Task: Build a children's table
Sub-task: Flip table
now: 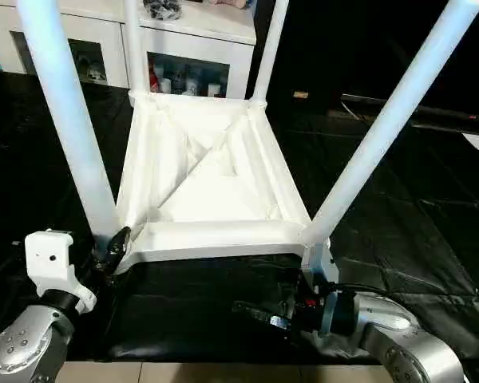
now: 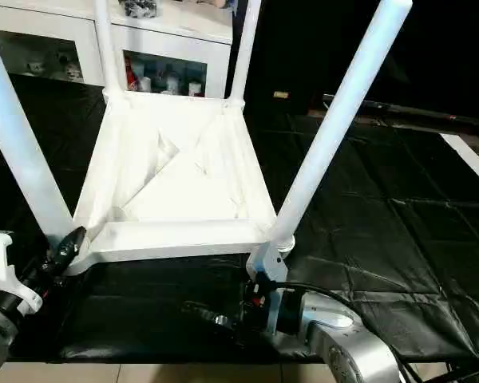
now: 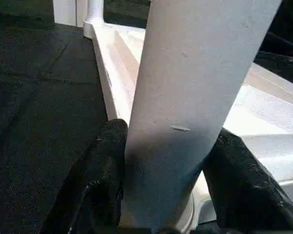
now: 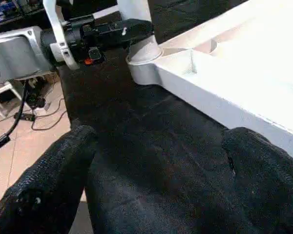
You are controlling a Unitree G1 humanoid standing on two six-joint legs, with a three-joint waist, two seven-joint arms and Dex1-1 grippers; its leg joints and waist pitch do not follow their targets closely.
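Children's table of white plastic lies upside down on the black sheet-covered floor in front of you, its ribbed rectangular underside facing up and four long white tapered tube legs rising from the round corner sockets. Your left gripper sits at the near left corner, and its black fingers press against both sides of the near left leg just above the socket, gripping it. Your right gripper hangs low over the black sheet just in front of the table's near edge, near the near right leg, with its fingers spread wide and nothing between them. Behind the table stands a white glass-door cabinet.
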